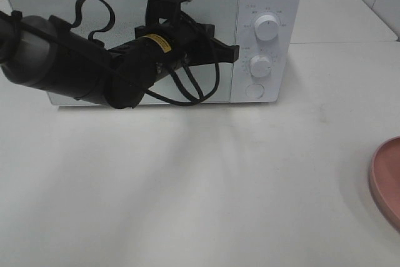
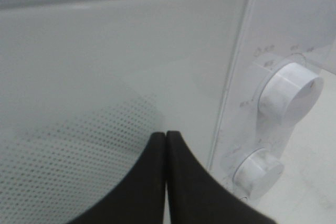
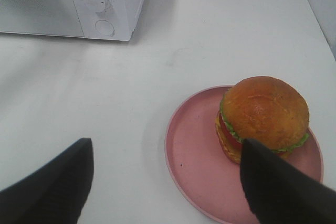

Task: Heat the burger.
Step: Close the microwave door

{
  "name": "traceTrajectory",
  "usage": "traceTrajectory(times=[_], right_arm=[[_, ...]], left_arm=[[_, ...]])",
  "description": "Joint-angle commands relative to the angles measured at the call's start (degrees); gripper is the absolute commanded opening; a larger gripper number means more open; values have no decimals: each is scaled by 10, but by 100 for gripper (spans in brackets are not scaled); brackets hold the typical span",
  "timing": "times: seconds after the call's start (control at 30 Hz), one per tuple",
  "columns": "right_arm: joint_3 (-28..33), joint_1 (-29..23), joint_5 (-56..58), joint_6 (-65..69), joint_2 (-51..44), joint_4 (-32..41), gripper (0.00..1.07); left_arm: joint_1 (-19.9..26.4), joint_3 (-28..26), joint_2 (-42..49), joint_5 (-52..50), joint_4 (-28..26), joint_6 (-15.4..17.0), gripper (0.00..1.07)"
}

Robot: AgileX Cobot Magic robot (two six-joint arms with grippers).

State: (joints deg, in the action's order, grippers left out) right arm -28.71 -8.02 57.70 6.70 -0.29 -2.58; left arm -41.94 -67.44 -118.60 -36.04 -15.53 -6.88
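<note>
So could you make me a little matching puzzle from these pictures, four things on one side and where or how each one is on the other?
Things:
1. burger
2. left tool
3. right tool
4. microwave door

States:
A. shut
B. fingers pressed together, close to the microwave door
C. sitting on the pink plate
D. fingers wide apart, above the plate, holding nothing

Pairs: 1-C, 2-B, 3-D, 4-A
</note>
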Motion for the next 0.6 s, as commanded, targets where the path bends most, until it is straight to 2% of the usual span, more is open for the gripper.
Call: traceTrajectory(times=[0.03, 0.23, 0.43, 0.57, 0.6], right_arm=[[2, 3, -7, 3, -15, -2, 75], [2, 3, -7, 3, -15, -2, 75], [2, 3, -7, 3, -15, -2, 75], [2, 3, -7, 3, -15, -2, 75], [2, 3, -7, 3, -15, -2, 75]], left_arm=[[13, -31, -7, -32, -37, 1, 0], [11, -38, -7, -18, -28, 2, 0], [-3, -38, -5, 58, -24, 1, 0], [-14, -27, 5, 92, -24, -6, 0], [-23, -11, 18, 108, -24, -19, 0]])
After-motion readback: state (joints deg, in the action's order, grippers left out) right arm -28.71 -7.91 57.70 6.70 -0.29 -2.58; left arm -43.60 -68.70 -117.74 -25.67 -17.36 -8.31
